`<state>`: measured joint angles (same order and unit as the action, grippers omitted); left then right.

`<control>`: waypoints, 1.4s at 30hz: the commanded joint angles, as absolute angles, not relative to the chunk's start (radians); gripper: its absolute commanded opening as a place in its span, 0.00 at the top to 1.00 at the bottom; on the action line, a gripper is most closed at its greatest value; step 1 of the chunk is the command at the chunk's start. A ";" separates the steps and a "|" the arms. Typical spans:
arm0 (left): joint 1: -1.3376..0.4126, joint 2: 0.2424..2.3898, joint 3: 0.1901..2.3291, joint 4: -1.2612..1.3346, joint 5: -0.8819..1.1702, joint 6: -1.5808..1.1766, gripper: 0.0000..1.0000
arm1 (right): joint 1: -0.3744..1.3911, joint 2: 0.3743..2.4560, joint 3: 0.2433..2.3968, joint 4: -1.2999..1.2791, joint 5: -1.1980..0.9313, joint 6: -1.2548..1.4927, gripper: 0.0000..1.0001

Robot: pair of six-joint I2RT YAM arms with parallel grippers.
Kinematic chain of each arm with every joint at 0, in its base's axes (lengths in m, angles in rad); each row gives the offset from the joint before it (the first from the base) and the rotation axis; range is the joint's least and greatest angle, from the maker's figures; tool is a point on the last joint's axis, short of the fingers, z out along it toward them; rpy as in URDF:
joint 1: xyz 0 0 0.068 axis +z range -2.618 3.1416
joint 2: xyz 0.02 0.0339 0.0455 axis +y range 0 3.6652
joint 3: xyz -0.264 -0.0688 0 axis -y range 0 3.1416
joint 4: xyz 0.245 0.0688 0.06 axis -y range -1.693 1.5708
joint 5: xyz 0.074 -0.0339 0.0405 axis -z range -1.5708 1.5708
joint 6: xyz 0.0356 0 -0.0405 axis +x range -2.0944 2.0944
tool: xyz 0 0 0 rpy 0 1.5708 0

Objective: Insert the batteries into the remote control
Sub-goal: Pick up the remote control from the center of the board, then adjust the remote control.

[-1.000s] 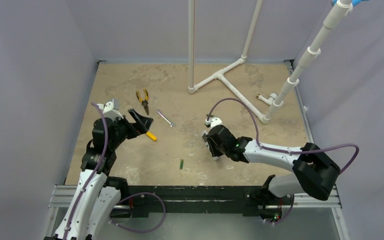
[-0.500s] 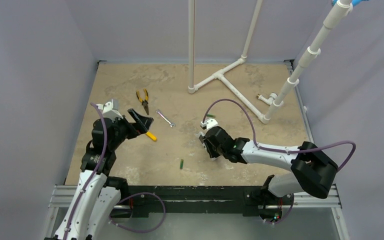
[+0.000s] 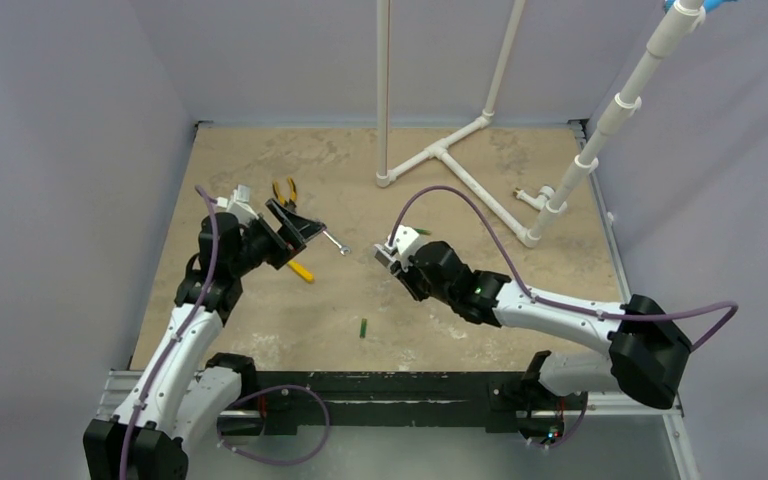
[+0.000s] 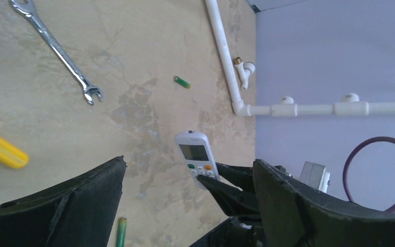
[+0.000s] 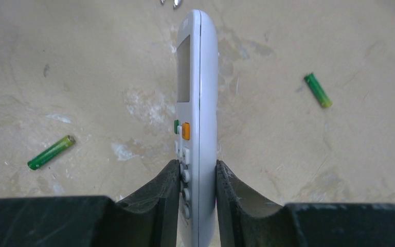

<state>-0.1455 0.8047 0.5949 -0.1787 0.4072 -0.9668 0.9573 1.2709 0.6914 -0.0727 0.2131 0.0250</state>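
My right gripper [image 3: 397, 260] is shut on the white remote control [image 3: 389, 251] and holds it above the table's middle. In the right wrist view the remote [image 5: 198, 98] stands edge-on between the pads [image 5: 169, 190], buttons facing left; the gripper [image 5: 198, 172] clamps its lower end. One green battery [image 3: 363, 327] lies near the front, another [image 3: 412, 231] just behind the right wrist. Both show in the right wrist view [image 5: 51, 152] [image 5: 318, 90]. My left gripper [image 3: 296, 227] is open and empty, left of the remote [image 4: 196, 157], facing it.
A silver wrench [image 3: 332, 238] lies between the grippers, a yellow-handled tool [image 3: 302, 271] below the left gripper, pliers [image 3: 284, 189] behind it. White pipe frames [image 3: 442, 155] stand at the back and right [image 3: 600, 130].
My right gripper has lifted the remote and carried it left and farther back. My left gripper has swung right and back, over the spot near the pliers and wrench.
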 commanded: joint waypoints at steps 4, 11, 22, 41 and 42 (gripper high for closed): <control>-0.184 0.829 0.708 -0.093 0.482 -1.158 0.11 | 0.981 1.268 0.775 0.162 0.211 -0.210 1.00; -0.250 0.868 0.730 -0.095 0.478 -1.244 0.12 | 1.004 1.244 0.743 0.333 0.244 -0.328 1.00; -0.330 0.930 0.733 -0.043 0.476 -1.295 0.12 | 1.107 1.222 0.640 0.569 0.282 -0.616 1.00; -0.331 0.919 0.720 -0.016 0.518 -1.311 0.31 | 1.175 1.334 0.594 0.882 0.494 -0.904 1.00; -0.331 0.920 0.719 -0.016 0.517 -1.312 0.32 | 1.176 1.331 0.590 0.890 0.494 -0.906 1.00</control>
